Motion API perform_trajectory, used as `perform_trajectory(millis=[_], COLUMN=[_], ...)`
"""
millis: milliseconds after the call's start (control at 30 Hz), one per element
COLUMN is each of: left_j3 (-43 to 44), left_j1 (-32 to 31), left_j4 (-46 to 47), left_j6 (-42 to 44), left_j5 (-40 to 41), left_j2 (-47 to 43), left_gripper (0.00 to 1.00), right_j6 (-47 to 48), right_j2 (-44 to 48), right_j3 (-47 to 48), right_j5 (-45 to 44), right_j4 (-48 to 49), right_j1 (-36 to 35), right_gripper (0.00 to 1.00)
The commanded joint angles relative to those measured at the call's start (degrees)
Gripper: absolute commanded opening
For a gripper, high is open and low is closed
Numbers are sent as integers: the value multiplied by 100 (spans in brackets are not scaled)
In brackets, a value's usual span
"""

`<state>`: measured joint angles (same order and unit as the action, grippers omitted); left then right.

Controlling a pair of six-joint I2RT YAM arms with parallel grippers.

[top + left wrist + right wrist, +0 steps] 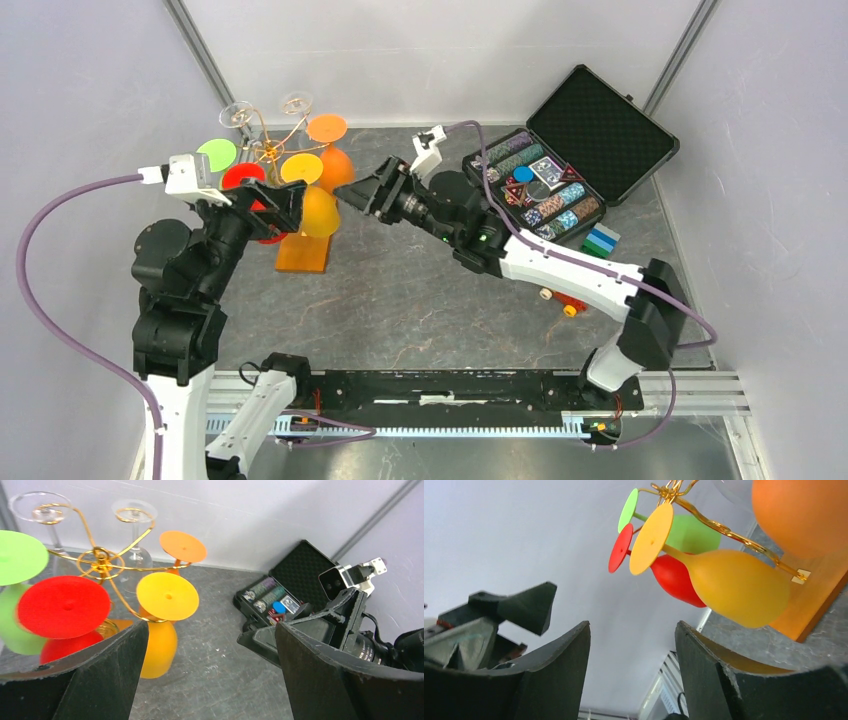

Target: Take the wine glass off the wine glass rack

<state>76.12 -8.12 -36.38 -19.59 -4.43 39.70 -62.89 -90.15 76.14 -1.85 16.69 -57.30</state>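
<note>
Both arms are pointing at the wine glass rack (303, 255), far left. The left gripper (285, 208) and right gripper (352, 192) are flanking its hanging yellow wine glass (320, 212), jaws apart, gripping nothing.
</note>
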Motion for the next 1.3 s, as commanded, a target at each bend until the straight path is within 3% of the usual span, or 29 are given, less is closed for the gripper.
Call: perform_trajectory(millis=[0,400,700,1067,1133,1167,1200,1267], left_j3=[106,-8,-68,-115,-111,-114,-110,-108], left_j1=[-14,-17,-14,-14,-14,-14,-14,-14], left_j4=[298,275,263,263,263,267,256,246], left_j6=[-121,59,105,131,144,146,149,149], left_j5=[705,1042,1030,1044,1044,1045,1048,1064], left_j2=[-178,-290,-241,-242,-236,-238,-243,-268], left_gripper=[100,100,100,100,100,100,100,100], right_j6=[-516,-986,-1168,-1202,-1198,-1198,-1212,-1323], right_j2=[-449,-1657,-1932,-2202,-2253,-2266,-2274,-2208], right_j3=[747,2197,2442,2806,2893,2936,2949,2883], right_j5=[-344,-551,-639,-646,-575,-522,-484,-464], right_j4=[12,-531,-632,-716,-724,-739,-807,-928], right_j1=[-11,16,83,144,147,148,148,135], right_gripper=[68,55,31,27,23,16,3,0])
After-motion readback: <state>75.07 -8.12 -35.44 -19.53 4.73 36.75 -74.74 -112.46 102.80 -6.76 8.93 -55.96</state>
